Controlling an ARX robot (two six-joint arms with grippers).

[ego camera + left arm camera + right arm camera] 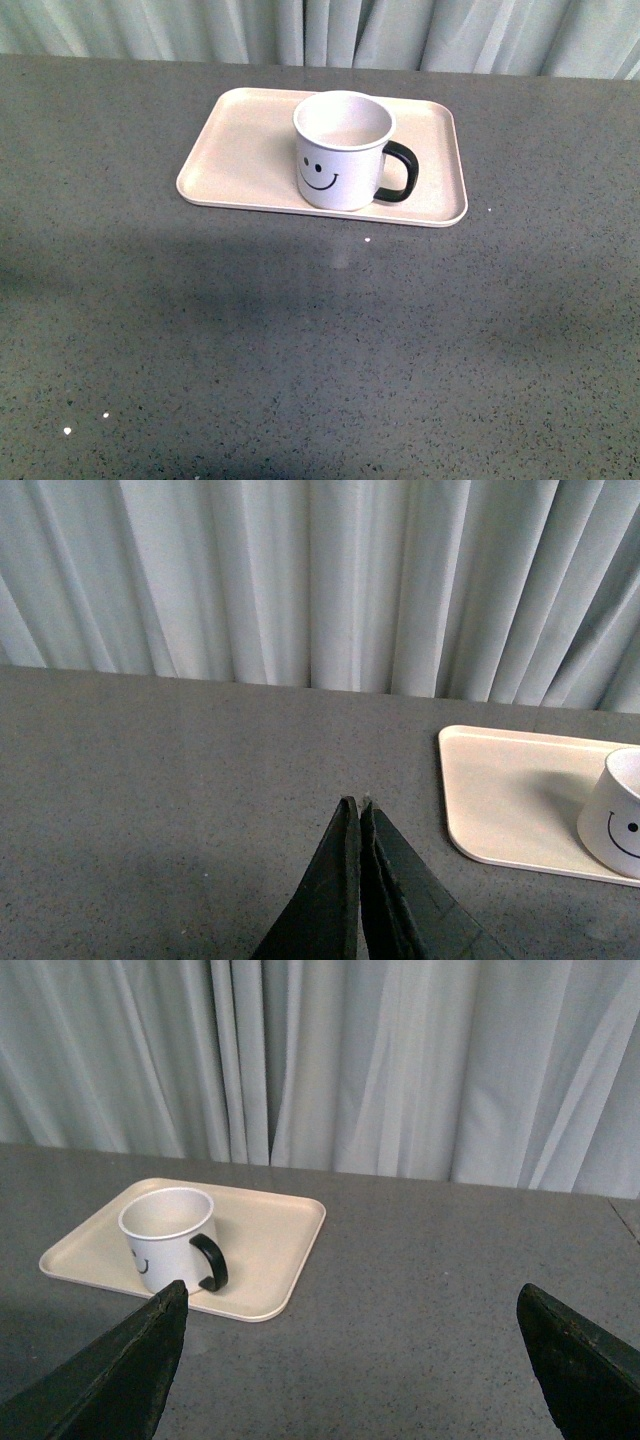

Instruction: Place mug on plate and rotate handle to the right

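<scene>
The mug (344,150) stands upright on the plate (240,140), which lies flat near the far edge of the table (300,350), about midway between its left and right edges and in front of a pale curtain (330,30). The mug sits toward the plate's near rim and somewhat right of its middle. Its whole base is inside the low rim, so it rests level rather than tipped on the lip. Its smiley face looks toward the table's near edge. The black handle (398,172) sticks out toward the table's right edge, which is the direction the task asks for. Judged from this, both parts of the task look done, and the arms need only keep clear. Neither arm shows in the front view. The left gripper (358,805) has its jaws pressed together with nothing between them. It hangs over bare table on the plate's left-edge side, well apart from the mug. The right gripper (350,1288) has its jaws spread wide and empty. It faces the plate from the right-edge side, with the handle turned its way, and touches nothing. Any further reach in would risk nudging the handle off its heading.
</scene>
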